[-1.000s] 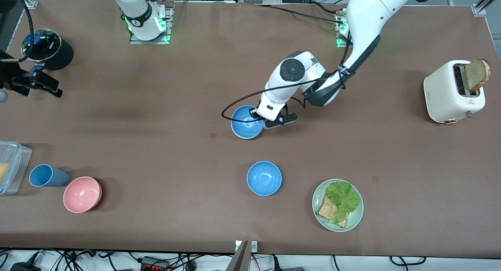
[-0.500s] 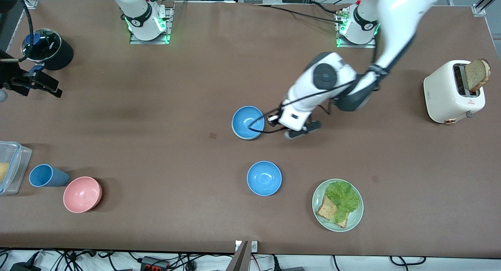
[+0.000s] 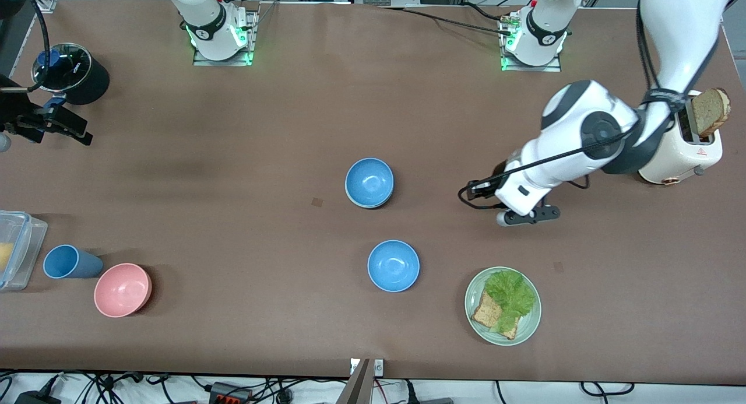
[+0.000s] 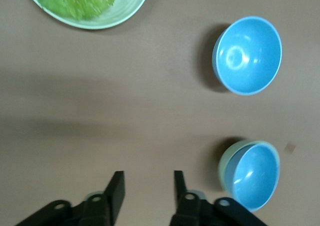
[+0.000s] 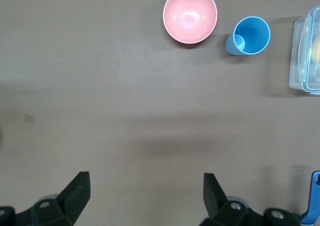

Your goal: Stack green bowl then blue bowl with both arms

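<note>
A blue bowl (image 3: 369,181) sits nested inside the green bowl at mid-table. Only a pale green rim (image 4: 222,163) shows around the blue one (image 4: 252,175) in the left wrist view. A second blue bowl (image 3: 393,266) stands alone nearer the front camera, also in the left wrist view (image 4: 247,54). My left gripper (image 3: 477,190) is open and empty, well up over bare table between the stack and the toaster; its own view shows it parted (image 4: 147,180). My right gripper (image 5: 145,183) is wide open and empty, waiting high over the right arm's end (image 3: 58,124).
A pale-green plate (image 3: 527,328) with lettuce and toast lies near the front edge. A white toaster (image 3: 664,139) with bread stands at the left arm's end. A pink bowl (image 3: 122,290), blue cup (image 3: 70,262), clear container (image 3: 17,249) and black pot (image 3: 73,71) are at the right arm's end.
My left gripper has let go of the blue bowl, leaving it in the green bowl, and drawn away toward the toaster. The right arm has not moved.
</note>
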`<act>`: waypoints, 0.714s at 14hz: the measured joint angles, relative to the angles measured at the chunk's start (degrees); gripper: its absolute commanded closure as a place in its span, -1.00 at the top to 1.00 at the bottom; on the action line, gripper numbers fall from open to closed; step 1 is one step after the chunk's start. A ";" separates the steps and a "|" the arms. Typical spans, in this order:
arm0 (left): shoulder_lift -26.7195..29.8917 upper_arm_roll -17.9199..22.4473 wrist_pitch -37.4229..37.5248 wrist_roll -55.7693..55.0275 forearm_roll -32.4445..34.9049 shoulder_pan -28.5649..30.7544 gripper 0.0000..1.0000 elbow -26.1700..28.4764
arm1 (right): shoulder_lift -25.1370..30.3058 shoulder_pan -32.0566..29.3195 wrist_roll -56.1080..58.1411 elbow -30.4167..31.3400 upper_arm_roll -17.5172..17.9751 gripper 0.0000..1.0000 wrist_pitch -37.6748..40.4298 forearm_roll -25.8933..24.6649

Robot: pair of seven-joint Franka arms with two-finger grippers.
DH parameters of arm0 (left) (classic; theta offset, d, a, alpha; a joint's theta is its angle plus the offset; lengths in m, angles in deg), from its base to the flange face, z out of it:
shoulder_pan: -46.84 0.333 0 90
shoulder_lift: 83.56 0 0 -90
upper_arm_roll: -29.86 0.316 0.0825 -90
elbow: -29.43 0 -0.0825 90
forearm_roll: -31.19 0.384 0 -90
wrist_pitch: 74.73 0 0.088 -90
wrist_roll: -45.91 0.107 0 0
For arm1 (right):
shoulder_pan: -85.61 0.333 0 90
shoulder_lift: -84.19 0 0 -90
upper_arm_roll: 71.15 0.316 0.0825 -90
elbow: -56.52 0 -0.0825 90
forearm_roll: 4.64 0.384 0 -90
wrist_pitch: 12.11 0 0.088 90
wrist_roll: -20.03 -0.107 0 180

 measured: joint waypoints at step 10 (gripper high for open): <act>10.18 22.90 13.29 33.62 -12.78 -5.43 1.00 -8.75 | 0.04 0.00 0.03 -0.01 0.00 1.00 0.00 0.00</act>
